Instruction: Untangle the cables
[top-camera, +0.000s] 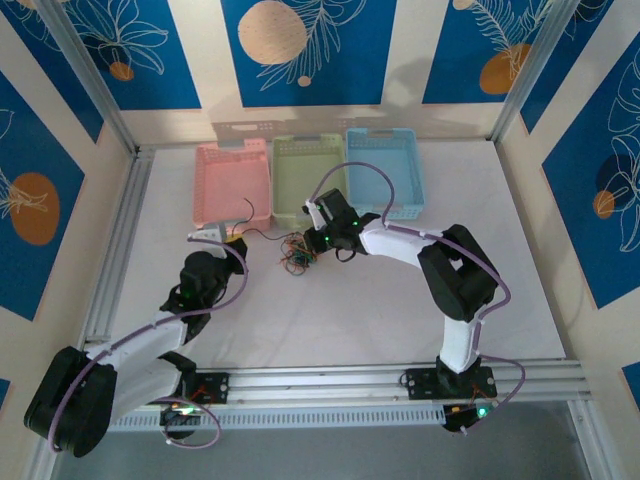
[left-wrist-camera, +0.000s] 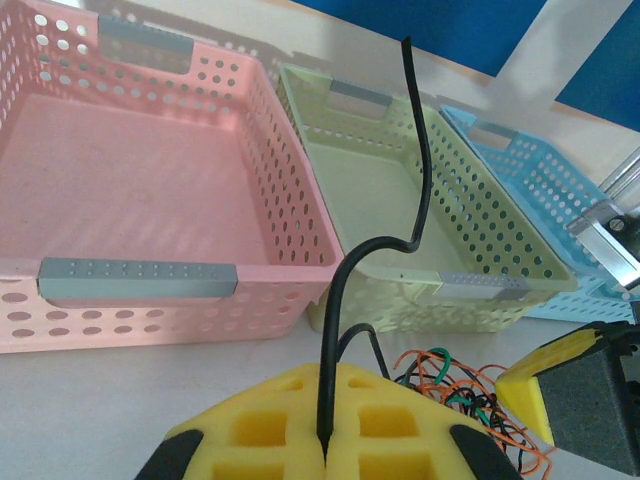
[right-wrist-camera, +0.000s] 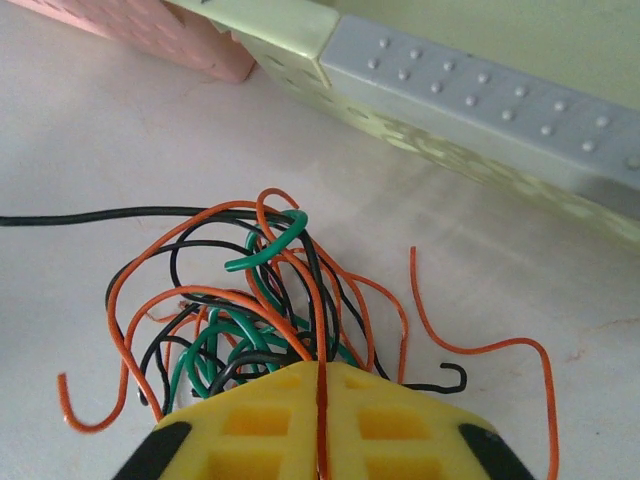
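The cables form a small clump of black, orange and green wires (top-camera: 297, 257) on the white table in front of the green basket. My right gripper (top-camera: 312, 241) is at the clump's right edge. In the right wrist view its yellow pads (right-wrist-camera: 390, 420) are shut on an orange cable (right-wrist-camera: 321, 345) that runs out of the tangle (right-wrist-camera: 225, 320). My left gripper (top-camera: 230, 236) sits left of the clump. It is shut (left-wrist-camera: 326, 452) on a black cable (left-wrist-camera: 421, 170) whose free end stands up, curving toward the baskets. The clump (left-wrist-camera: 470, 395) lies just right of it.
Three perforated baskets stand in a row at the back: pink (top-camera: 232, 150), green (top-camera: 308, 141), blue (top-camera: 380, 134). The green basket's grey handle (right-wrist-camera: 480, 90) is close behind the clump. A metal frame rail (top-camera: 120, 250) borders the table on the left.
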